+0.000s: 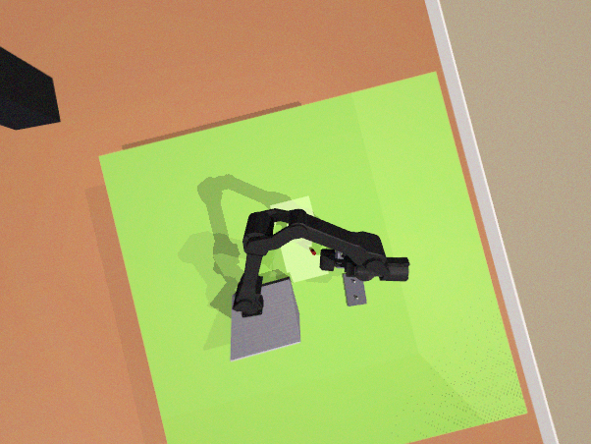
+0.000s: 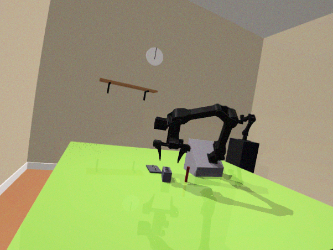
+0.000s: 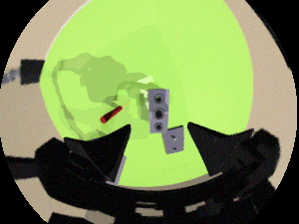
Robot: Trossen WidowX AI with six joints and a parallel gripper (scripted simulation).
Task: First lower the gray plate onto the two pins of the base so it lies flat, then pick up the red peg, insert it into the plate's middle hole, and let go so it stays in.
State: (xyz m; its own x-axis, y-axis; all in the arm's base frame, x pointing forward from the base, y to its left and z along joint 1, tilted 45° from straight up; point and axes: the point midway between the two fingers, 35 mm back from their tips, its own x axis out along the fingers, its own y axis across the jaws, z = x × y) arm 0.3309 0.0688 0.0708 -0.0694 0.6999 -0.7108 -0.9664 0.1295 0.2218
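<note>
Wide-open gripper [image 2: 168,161] [image 3: 158,126], empty, points down above the work. Exterior view, left to right: two-pinned base [image 2: 154,168] [image 3: 173,140] flat; gray plate [image 2: 166,175] [image 3: 158,110], blocky, beside it, off the pins; red peg [image 2: 187,174] [image 3: 111,114] [image 1: 312,251] upright. Glossy lime table [image 2: 110,215] [image 1: 196,393] [image 3: 209,64]; beige walls. Wrist view alone shows three plate holes clearly.

Parts count, for your check: six kinds.
You have one gray plate [image 1: 339,255] [image 2: 166,177] [image 3: 158,107], three holes; one base [image 1: 354,290] [image 2: 150,168] [image 3: 174,142], two pins; one red peg [image 1: 312,251] [image 2: 187,174] [image 3: 111,114]; one clock [image 2: 152,58]; one shelf [image 2: 128,85]; two brackets [image 2: 108,88].
</note>
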